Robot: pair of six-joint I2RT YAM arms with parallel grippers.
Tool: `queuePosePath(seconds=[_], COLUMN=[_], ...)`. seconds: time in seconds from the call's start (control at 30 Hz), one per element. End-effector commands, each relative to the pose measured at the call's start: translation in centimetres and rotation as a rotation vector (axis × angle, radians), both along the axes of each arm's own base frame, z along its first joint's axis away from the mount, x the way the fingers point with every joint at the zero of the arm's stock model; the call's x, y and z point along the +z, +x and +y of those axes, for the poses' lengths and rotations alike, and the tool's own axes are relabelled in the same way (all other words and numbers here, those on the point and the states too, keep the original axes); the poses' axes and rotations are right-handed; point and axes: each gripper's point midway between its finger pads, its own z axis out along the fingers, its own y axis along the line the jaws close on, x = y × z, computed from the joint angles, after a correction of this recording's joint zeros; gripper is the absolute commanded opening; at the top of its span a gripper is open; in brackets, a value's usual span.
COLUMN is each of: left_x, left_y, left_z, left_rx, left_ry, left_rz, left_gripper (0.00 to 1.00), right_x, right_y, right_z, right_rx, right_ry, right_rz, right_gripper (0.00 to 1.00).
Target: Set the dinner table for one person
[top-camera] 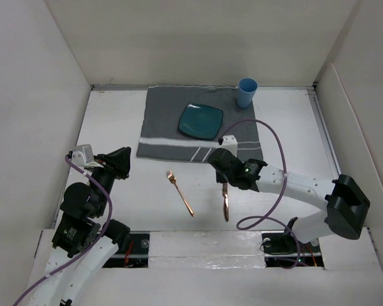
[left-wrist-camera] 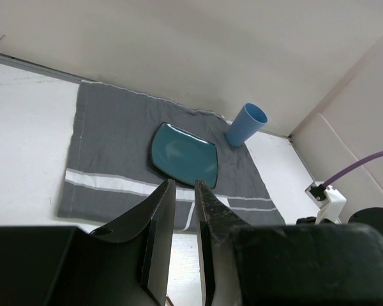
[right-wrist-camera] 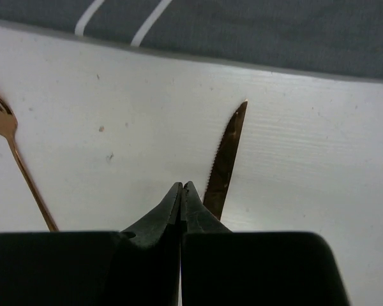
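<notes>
The white dinner table (top-camera: pixel 115 121) carries a grey striped placemat (top-camera: pixel 166 121) with a teal square plate (top-camera: pixel 200 121) on it and a blue cup (top-camera: pixel 246 92) at its far right corner. A copper fork (top-camera: pixel 180 192) and a copper knife (top-camera: pixel 226 205) lie on the bare table in front of the placemat. My right gripper (top-camera: pixel 223 180) is shut and empty, its tips (right-wrist-camera: pixel 182 186) just left of the knife's serrated blade (right-wrist-camera: pixel 223 162); the fork (right-wrist-camera: pixel 19 172) lies further left. My left gripper (top-camera: pixel 122 159) hangs above the table's left side, jaws slightly apart (left-wrist-camera: pixel 185 183), empty.
White walls enclose the table on the left, back and right. The right arm's purple cable (top-camera: pixel 274 146) loops over the table by the placemat's right edge. From the left wrist, the plate (left-wrist-camera: pixel 185 155), cup (left-wrist-camera: pixel 246 124) and placemat (left-wrist-camera: pixel 108 146) show ahead.
</notes>
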Motion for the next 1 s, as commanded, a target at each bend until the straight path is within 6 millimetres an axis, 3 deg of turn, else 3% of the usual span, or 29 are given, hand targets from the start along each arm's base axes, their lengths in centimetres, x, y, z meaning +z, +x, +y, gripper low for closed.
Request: queuePosePath(seconds=[0.0,0.03,0.07,0.13,0.17,0.3,0.47,0.63,0.73,0.8,0.97], left_x=[1.6,1.7,1.5,1.5,1.7,1.6,1.7,1.7,1.7,1.8,1.7], left_y=[-0.5,-0.5,-0.4,-0.4,-0.5,-0.4,-0.5,-0.6,-0.6,-0.7,-0.6], left_z=[0.1,0.2,0.2,0.0,-0.1,-0.2,-0.4,-0.3,-0.4,-0.4,-0.3], left_rx=[-0.009,-0.003,-0.004,-0.013,-0.018,-0.022,-0.033,-0.032,-0.039,-0.038,-0.031], left_ry=[-0.011,-0.013,-0.009,-0.006,-0.008,-0.007,-0.006,-0.011,-0.009,-0.012,-0.008], left_rz=[-0.051,-0.053,-0.048,-0.046,-0.055,-0.051,-0.054,-0.058,-0.055,-0.061,-0.058], left_gripper=[0.16,0.16,0.17,0.16,0.16,0.16,0.17,0.17,0.17,0.17,0.17], right_x=[2.0,1.4,-0.4,-2.0,-4.0,-6.5,-7.5,-8.2,-8.7,-9.0,-9.8], right_y=[0.6,0.0,-1.3,-2.5,-3.8,-6.0,-7.0,-6.8,-6.6,-6.6,-7.0], right_z=[1.0,0.7,-0.1,-1.0,-2.1,-2.9,-1.6,-1.0,-1.0,-1.5,-2.4], right_rx=[0.045,0.021,0.022,-0.020,-0.025,-0.053,-0.026,-0.021,-0.017,-0.037,-0.071], right_ry=[0.023,0.022,-0.008,0.022,-0.005,0.026,0.013,-0.021,-0.030,-0.059,-0.082], right_rz=[-0.042,-0.026,0.007,0.051,0.088,0.163,0.184,0.187,0.184,0.189,0.204], right_gripper=[0.00,0.00,0.06,0.19,0.32,0.49,0.49,0.48,0.42,0.32,0.22])
